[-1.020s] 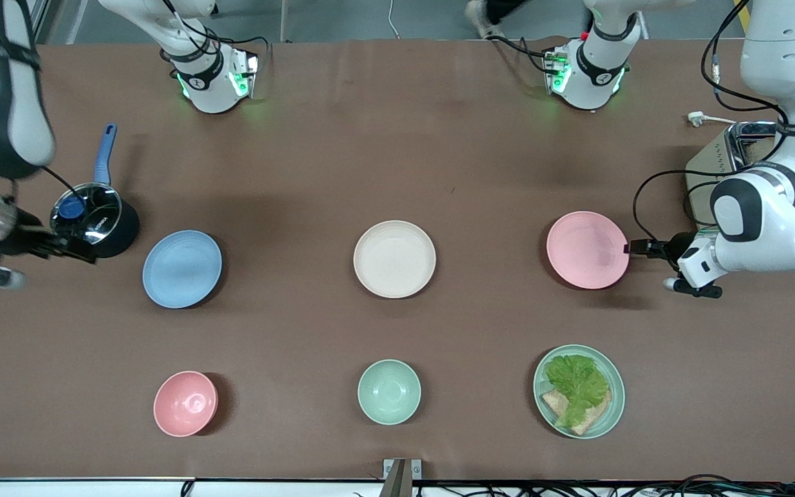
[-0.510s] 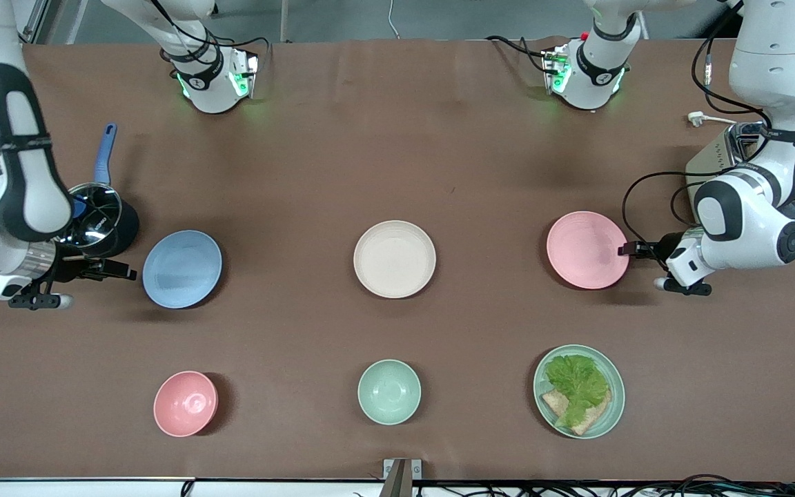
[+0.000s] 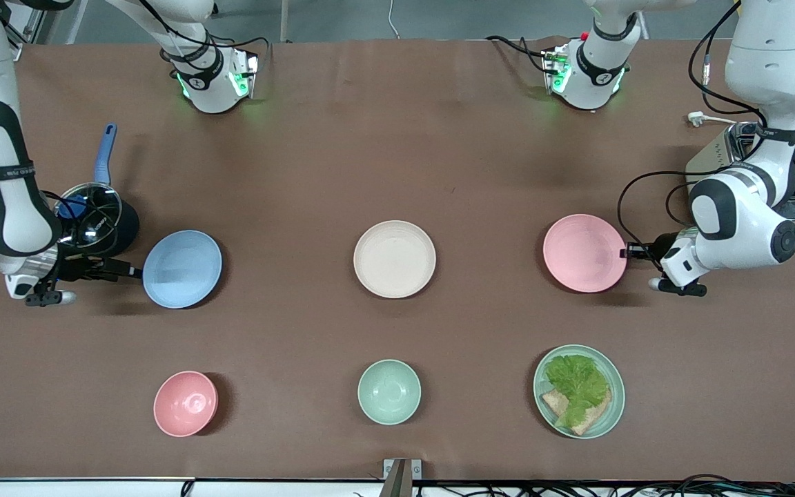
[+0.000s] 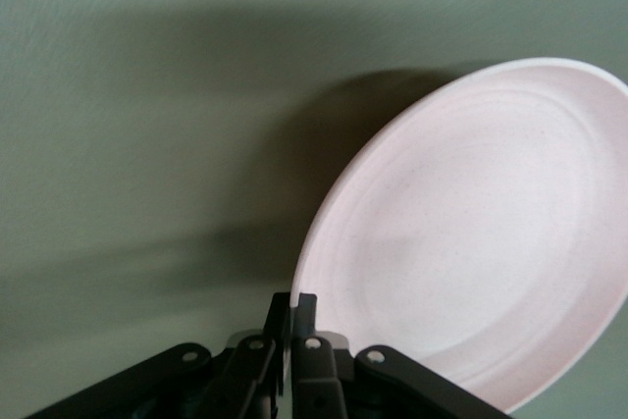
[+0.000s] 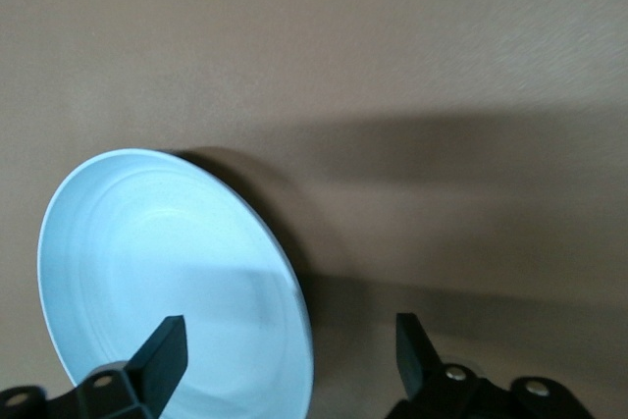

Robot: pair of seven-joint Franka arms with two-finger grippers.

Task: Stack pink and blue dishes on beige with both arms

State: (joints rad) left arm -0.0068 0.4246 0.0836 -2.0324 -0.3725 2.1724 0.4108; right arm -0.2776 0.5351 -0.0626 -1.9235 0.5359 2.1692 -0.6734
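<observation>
Both grippers at plate rims: left gripper [image 3: 629, 252] pinched on the pink plate [image 3: 584, 252], right gripper [image 3: 136, 270] spread wide at the blue plate [image 3: 182, 268].

The left wrist view shows what the front view cannot: the fingers [image 4: 304, 313] closed narrow on the rim of the pink plate [image 4: 481, 233], the plate tilted with a dark shadow under its raised edge. The right wrist view shows the fingers [image 5: 162, 352] set wide, one over the blue plate [image 5: 172, 277], the other over bare counter [image 5: 392, 66] beside the rim, not gripping. Only the front view shows the beige plate [image 3: 395, 259] at mid-counter between the two, flat and bare. All three plates are shallow, round and matte, alike in size; the blue one sits toward the right arm's end, the pink toward the left arm's end.
</observation>
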